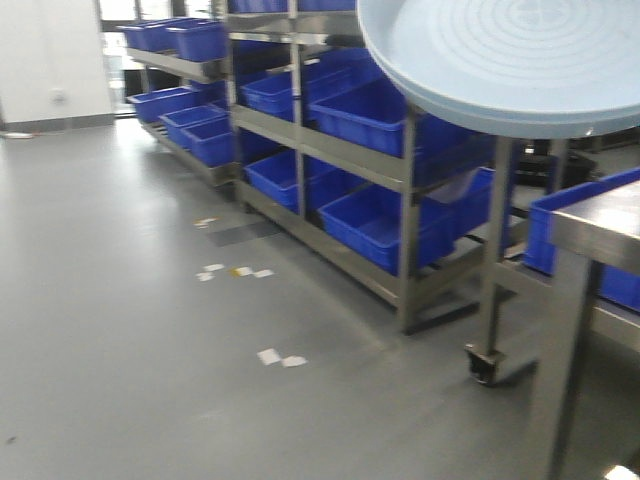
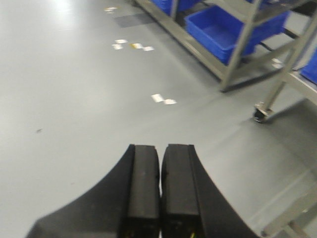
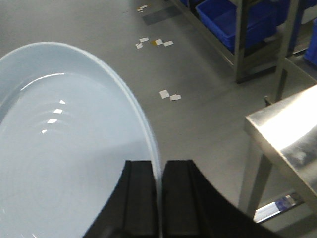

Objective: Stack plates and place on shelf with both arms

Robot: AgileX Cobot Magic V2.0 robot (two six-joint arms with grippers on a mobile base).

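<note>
A pale blue glossy plate [image 3: 64,139] fills the left of the right wrist view, held in the air over the floor. My right gripper [image 3: 159,166] is shut on its rim, one finger inside the rim and one outside. The front view shows the same plate [image 1: 500,60] from below at the top right, its ringed underside facing the camera. My left gripper [image 2: 160,148] is shut with nothing between its fingers and hangs above bare grey floor. The stainless-steel shelf rack [image 1: 405,170] stands behind and below the plate.
Blue crates [image 1: 375,225] fill the rack's levels. A brushed steel surface [image 3: 282,129] on a leg stands close at the right, with a caster wheel [image 1: 482,365] beside it. Paper scraps [image 1: 280,357] lie on the grey floor at left.
</note>
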